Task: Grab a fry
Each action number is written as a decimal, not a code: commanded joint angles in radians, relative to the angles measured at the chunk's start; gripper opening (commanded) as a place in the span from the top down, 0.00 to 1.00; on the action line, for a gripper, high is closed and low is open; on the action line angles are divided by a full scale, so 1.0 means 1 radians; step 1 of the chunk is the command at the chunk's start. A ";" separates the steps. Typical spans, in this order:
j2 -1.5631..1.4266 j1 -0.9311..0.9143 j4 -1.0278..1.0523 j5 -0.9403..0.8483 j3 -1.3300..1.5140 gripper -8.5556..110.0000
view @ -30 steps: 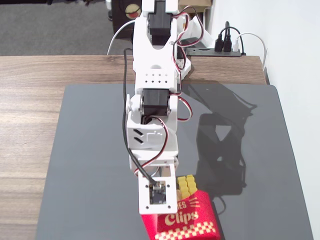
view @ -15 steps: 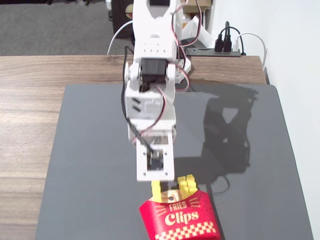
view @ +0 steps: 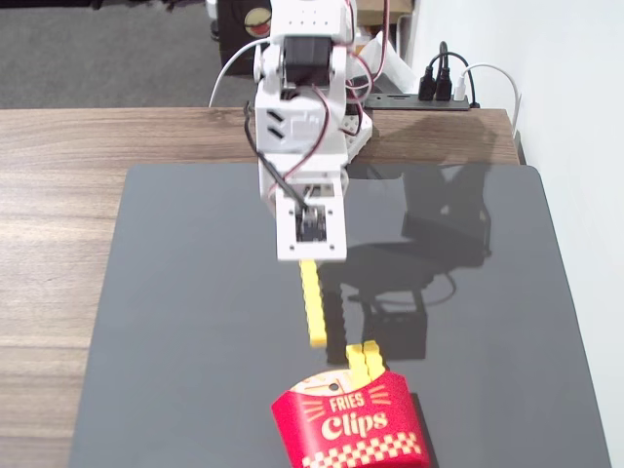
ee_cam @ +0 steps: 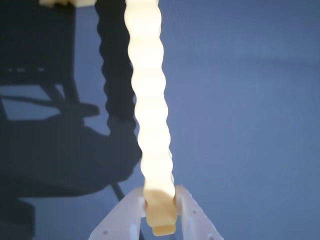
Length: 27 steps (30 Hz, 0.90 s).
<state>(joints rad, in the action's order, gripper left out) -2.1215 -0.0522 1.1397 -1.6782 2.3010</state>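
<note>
Grey-black mat [view: 195, 322] covers most of the wooden table [view: 58, 195], and I take the red carton [view: 349, 429] at its near edge as my landmark. My arm [view: 300, 107] stands at the far side of the mat from that carton, folded forward and down so that the wrist hangs over the mat's middle, nose pointing toward the carton. Two yellow fries [view: 366, 361] stick up out of the carton's mouth, paired together; they are not my business. The fry [view: 312, 302] I want runs as a ridged yellow stick from just beyond the carton's far rim back to me, and in the wrist view my gripper [ee_cam: 160, 210] is clenched on its near end [ee_cam: 159, 200], one translucent finger [ee_cam: 192, 212] on each side, the rest of the stick stretching away overexposed and pale. Whether its far tip rests on the mat I cannot tell. To do this well, I judge I should keep the squeeze steady, since I hold only the very end and the long free length could lever out, and lift straight and slowly away from the carton.
</note>
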 commanded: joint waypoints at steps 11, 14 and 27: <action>-0.278 -0.071 0.132 -0.026 0.008 0.91; -0.278 -0.098 0.137 -0.041 0.008 0.91; -0.359 -0.155 0.176 -0.049 0.014 0.92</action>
<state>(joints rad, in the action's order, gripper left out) -2.4406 -0.1749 1.3070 -1.7288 2.3240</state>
